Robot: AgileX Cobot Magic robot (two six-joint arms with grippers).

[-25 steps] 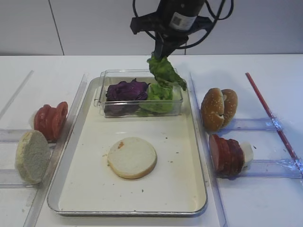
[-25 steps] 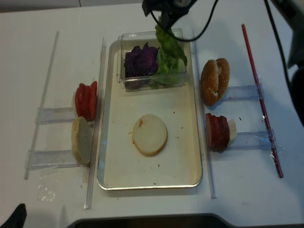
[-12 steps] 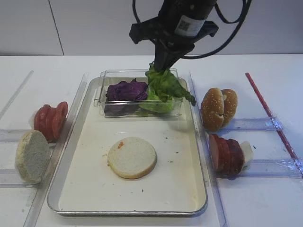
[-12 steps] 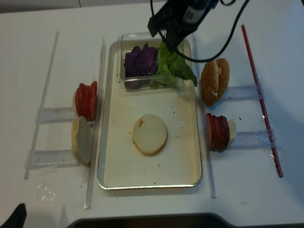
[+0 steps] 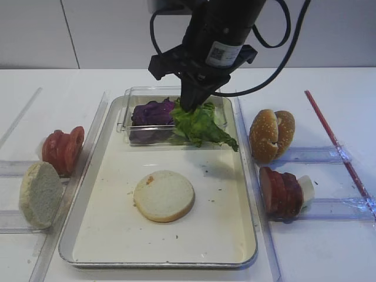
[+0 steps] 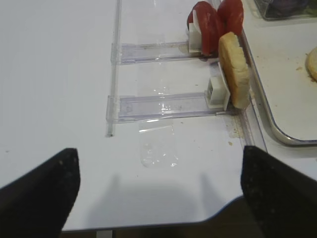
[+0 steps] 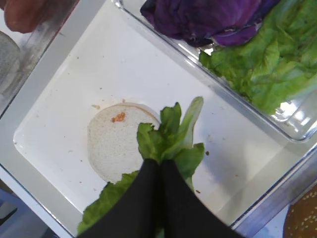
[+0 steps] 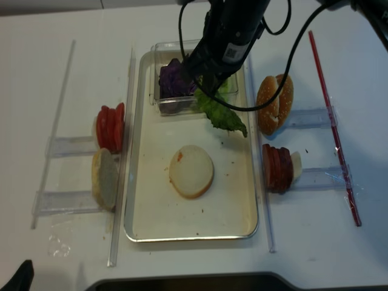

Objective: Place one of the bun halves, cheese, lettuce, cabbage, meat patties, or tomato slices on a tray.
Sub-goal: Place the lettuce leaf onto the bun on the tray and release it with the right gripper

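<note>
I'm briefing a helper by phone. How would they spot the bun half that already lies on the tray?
Find the big silver tray in the middle of the white table. On its cream floor, nearer the front than the clear box of greens, lies one pale bun half, flat, cut face up, with a small orange speck. The other buns stand on edge in racks outside the tray.

The only printed sign is a small white label (image 5: 215, 53) with a square code pattern on the black body of the right arm, just above the right hand (image 5: 191, 106). The pattern is too small to read, and no letters or numbers can be made out on it. Nothing else in the pictures carries any text, brand or number.
</note>
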